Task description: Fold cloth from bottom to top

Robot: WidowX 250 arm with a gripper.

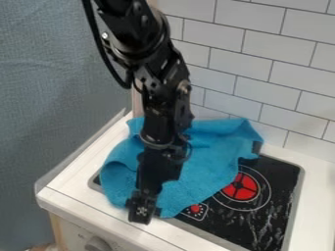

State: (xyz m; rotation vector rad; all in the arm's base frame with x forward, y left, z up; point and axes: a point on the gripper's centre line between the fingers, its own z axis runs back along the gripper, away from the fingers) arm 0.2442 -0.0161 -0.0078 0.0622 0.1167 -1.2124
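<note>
We find one blue towel (209, 171) spread, rumpled, over the stovetop (288, 188) and onto the white table (73, 179). The tool (142, 208) sits at its near edge; whether it is open, closed or gripping we cannot tell. We see no clear bottom-to-top fold, so we judge the whole fold remains (wrinkles don't count). Our tally: one towel, one tool, one stovetop, one large red burner (241, 188), one knob (98, 244).
</note>
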